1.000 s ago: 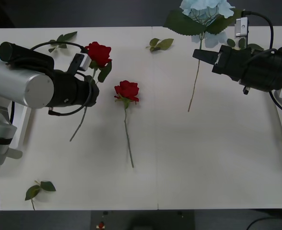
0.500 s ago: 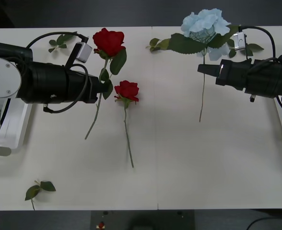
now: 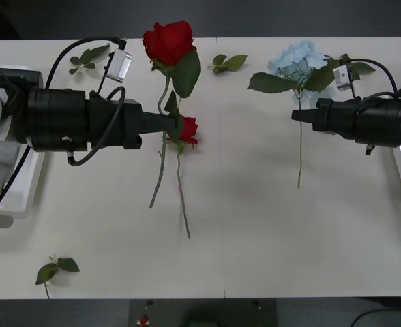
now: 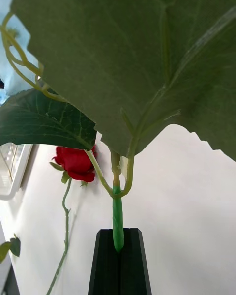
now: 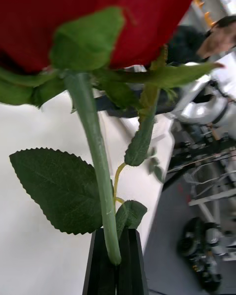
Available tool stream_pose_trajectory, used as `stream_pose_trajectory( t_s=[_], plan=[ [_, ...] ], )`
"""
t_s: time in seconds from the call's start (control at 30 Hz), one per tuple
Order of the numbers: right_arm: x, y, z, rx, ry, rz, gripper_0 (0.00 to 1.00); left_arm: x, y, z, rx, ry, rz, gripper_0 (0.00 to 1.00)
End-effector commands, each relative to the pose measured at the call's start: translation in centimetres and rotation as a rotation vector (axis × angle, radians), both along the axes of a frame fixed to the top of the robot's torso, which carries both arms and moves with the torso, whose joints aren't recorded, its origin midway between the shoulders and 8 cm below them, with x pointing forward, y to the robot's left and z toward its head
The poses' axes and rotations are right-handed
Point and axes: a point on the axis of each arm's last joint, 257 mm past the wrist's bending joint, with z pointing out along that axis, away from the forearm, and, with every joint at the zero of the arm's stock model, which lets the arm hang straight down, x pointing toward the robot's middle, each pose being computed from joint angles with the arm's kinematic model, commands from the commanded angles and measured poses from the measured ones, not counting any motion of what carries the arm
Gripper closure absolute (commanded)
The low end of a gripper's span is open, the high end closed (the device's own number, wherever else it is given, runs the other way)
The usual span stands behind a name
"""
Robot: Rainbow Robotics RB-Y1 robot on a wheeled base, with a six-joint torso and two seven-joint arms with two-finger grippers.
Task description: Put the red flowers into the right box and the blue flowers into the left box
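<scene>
Left gripper (image 3: 172,123): at 10 o'clock of the table (image 3: 255,231), fingers clamped on the stem of a red rose (image 3: 168,42), whose bloom is at 12 o'clock from the fingertips.
Right gripper (image 3: 297,115): at 2 o'clock, pinching the stem of a blue flower (image 3: 297,58), its stem end hanging toward 6 o'clock.
Second rose (image 3: 187,129): lying on the table just beside the left fingertips.
Left box (image 3: 18,182): at 9 o'clock, under the left arm.

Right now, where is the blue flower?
In the front view, the blue flower is at the table's far right, lifted by its stem in the right tool, across from the red rose the left tool holds.
</scene>
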Motion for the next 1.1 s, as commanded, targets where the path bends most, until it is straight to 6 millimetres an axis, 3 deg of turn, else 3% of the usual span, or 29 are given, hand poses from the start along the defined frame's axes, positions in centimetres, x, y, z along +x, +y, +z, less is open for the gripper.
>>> stream_pose_trajectory(
  t_s=[0.03, 0.13, 0.2, 0.3, 0.4, 0.47, 0.67, 0.87, 1.0, 1.1],
  plan=[
    [0.6, -3.9, -1.0, -0.092, 0.021, -0.051, 1.00, -1.6, -1.2, 2.7, -0.125, 0.030, -0.083, 1.00],
    [0.5, -5.0, -2.1, -0.151, 0.022, -0.053, 1.00, -2.3, -1.9, 3.9, -0.167, 0.030, -0.119, 1.00],
    [0.5, -5.6, -2.5, -0.184, 0.017, -0.055, 0.94, -2.6, -2.3, 4.7, -0.190, 0.029, -0.136, 1.00],
    [0.6, -6.3, -2.7, -0.213, 0.011, -0.058, 0.56, -3.1, -3.2, 6.2, -0.228, 0.017, -0.166, 1.00],
    [0.6, -7.1, -3.0, -0.222, 0.015, -0.069, 0.37, -3.0, -4.1, 7.4, -0.246, 0.001, -0.176, 1.00],
    [0.7, -7.4, -3.2, -0.227, 0.014, -0.073, 0.31, -3.0, -4.7, 8.1, -0.257, -0.007, -0.181, 1.00],
    [0.7, -8.3, -3.9, -0.265, 0.003, -0.075, 0.23, -2.9, -6.4, 9.6, -0.302, -0.015, -0.186, 1.00],
    [0.6, -9.7, -4.4, -0.347, -0.028, -0.058, 0.17, -2.9, -7.0, 9.8, -0.314, -0.022, -0.190, 1.00],
    [0.1, -9.4, -3.3, -0.316, -0.035, -0.030, 0.15, -3.2, -7.0, 9.7, -0.306, -0.034, -0.200, 1.00],
    [-0.8, -8.7, -1.3, -0.265, -0.045, 0.009, 0.15, -3.3, -7.0, 9.5, -0.301, -0.036, -0.204, 1.00]
  ],
)
